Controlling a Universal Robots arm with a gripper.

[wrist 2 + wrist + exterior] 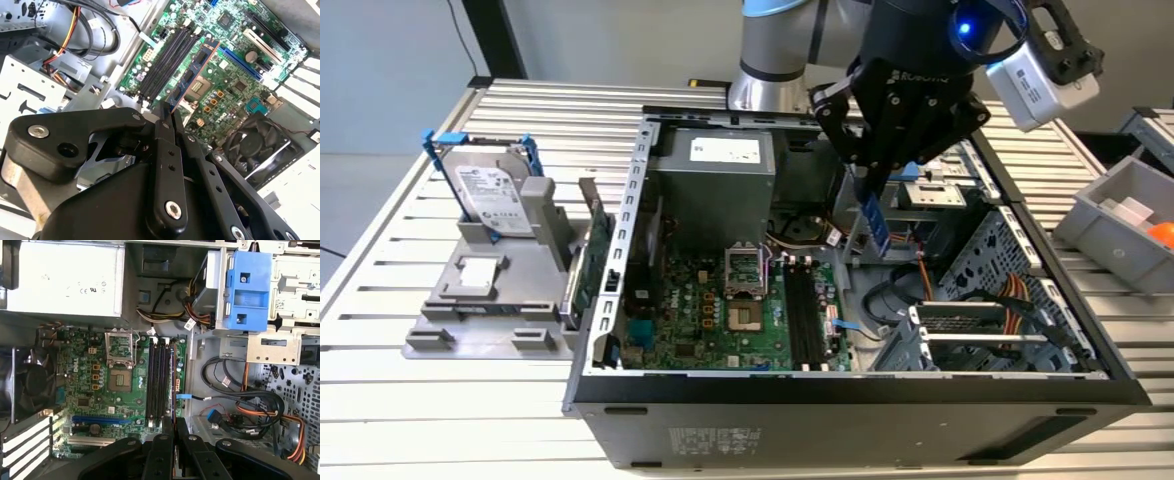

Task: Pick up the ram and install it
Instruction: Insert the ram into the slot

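The gripper [874, 170] was clamped on the ram [873, 222], which hung long axis vertical above the case, just to the exterior view's right of the memory slots [803, 310].

Open case [854, 385] on a slatted table [400, 420]
Hard drive [494, 190] upright in grey stand, grey bin [1121, 215] at the exterior view's right.
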